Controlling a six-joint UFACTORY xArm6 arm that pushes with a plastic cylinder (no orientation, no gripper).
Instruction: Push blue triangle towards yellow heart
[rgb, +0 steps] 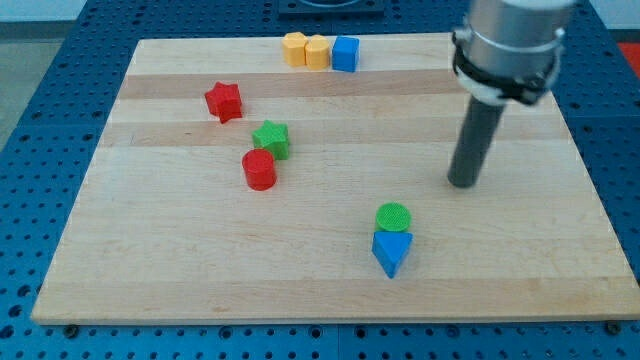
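Observation:
The blue triangle (391, 252) lies on the wooden board (150, 270) at the lower middle, touching a green cylinder (393, 217) just above it. The yellow heart (317, 52) sits at the view's top edge, between a yellow hexagon-like block (294, 48) on its left and a blue cube (345, 53) on its right. My tip (463, 183) rests on the board to the upper right of the blue triangle, apart from it and from every block.
A red star (224, 101) lies at the upper left. A green star (271, 139) and a red cylinder (259, 169) sit close together left of centre. The board's edges meet a blue perforated table.

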